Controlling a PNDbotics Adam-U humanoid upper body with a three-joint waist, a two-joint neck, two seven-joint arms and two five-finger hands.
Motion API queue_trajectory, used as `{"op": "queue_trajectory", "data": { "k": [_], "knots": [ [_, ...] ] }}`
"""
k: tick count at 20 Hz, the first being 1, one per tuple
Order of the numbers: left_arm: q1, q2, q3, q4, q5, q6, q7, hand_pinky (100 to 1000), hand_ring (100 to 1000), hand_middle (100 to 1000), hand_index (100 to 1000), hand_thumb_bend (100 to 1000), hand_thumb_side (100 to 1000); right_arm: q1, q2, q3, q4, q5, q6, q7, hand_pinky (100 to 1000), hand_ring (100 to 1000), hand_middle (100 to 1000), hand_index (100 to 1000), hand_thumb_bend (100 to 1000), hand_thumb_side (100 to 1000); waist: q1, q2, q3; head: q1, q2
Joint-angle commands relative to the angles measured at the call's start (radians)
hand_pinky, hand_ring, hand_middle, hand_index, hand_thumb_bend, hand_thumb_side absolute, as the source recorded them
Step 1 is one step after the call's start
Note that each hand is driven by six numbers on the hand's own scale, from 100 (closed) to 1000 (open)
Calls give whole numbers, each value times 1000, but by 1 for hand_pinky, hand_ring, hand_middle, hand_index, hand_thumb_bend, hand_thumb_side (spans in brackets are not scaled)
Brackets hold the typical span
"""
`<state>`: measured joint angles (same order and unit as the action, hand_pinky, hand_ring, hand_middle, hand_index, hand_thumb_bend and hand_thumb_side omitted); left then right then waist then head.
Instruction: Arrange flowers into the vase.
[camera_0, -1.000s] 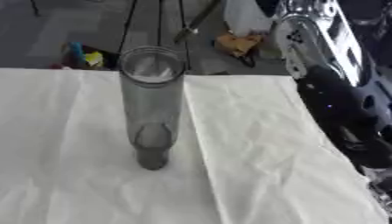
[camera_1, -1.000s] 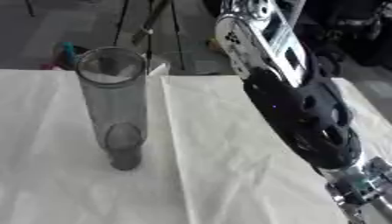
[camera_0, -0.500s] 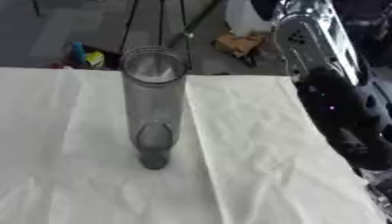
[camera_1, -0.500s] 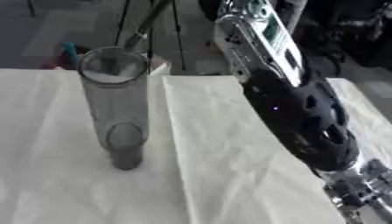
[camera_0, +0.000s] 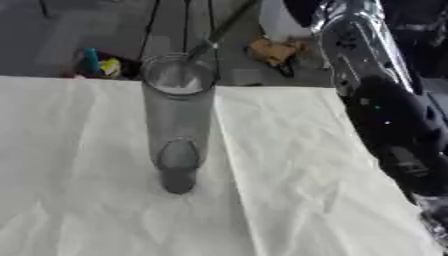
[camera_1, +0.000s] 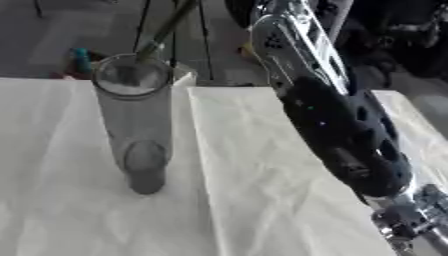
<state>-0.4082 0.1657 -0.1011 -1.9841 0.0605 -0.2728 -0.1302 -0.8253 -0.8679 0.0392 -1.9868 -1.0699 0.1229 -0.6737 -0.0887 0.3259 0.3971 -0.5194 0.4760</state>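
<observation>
— Where is the vase sitting right now?

— The tall, clear glass vase (camera_0: 178, 125) is standing upright on the white cloth (camera_0: 79, 200) that is covering the table, a bit left of the middle. A crease in the cloth is running down just beside its base.

— Is anything going into it?

— A thin green stem (camera_1: 166, 27) is slanting down from the upper edge, and its lower end is meeting the vase's rim (whether it is dipping inside or only lying behind the glass, I cannot tell).

— And the robot's hands?

— Only the right arm (camera_1: 337, 125) is showing, black with a silver upper section, stretching from the top down to the lower right corner. Neither hand is showing, so I cannot tell what the fingers are doing.

— Anything behind the table?

— Some colourful clutter (camera_0: 96, 62) is lying on the floor.
</observation>
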Motion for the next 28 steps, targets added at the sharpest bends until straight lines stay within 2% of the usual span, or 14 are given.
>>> {"op": "queue_trajectory", "data": {
  "k": [1, 18, 19, 20, 22, 28],
  "knots": [
    [-16, 2, -7, -16, -3, -2, -2, 560, 575, 794, 901, 100, 1000, -5, -36, -17, -13, -17, -3, 4, 100, 100, 100, 100, 256, 418, -12, -16, 2, 3, -12],
    [-29, -9, -8, -16, -13, -2, -9, 559, 574, 797, 901, 100, 1000, 19, -38, 9, -13, 56, 5, 62, 100, 100, 100, 100, 324, 419, -23, 24, 13, -12, -39],
    [-30, -10, -8, -16, -13, -2, -10, 559, 574, 797, 901, 100, 1000, 20, -39, 11, -13, 60, 8, 66, 100, 100, 100, 100, 307, 387, -24, 26, 14, -13, -41],
    [-30, -10, -8, -16, -14, -2, -10, 559, 574, 797, 901, 100, 1000, 22, -40, 13, -13, 66, 11, 69, 100, 100, 100, 100, 345, 419, -26, 28, 14, -14, -42],
    [-32, -11, -9, -16, -14, -1, -11, 559, 574, 797, 901, 100, 1000, 26, -43, 18, -13, 78, 15, 82, 100, 100, 100, 100, 358, 422, -28, 31, 14, -15, -43],
    [-34, -13, -10, -16, -15, 0, -13, 559, 574, 798, 901, 100, 1000, 36, -48, 23, -13, 111, -6, 125, 100, 100, 100, 100, 364, 455, -32, 36, 17, -19, -51]
  ]
}}
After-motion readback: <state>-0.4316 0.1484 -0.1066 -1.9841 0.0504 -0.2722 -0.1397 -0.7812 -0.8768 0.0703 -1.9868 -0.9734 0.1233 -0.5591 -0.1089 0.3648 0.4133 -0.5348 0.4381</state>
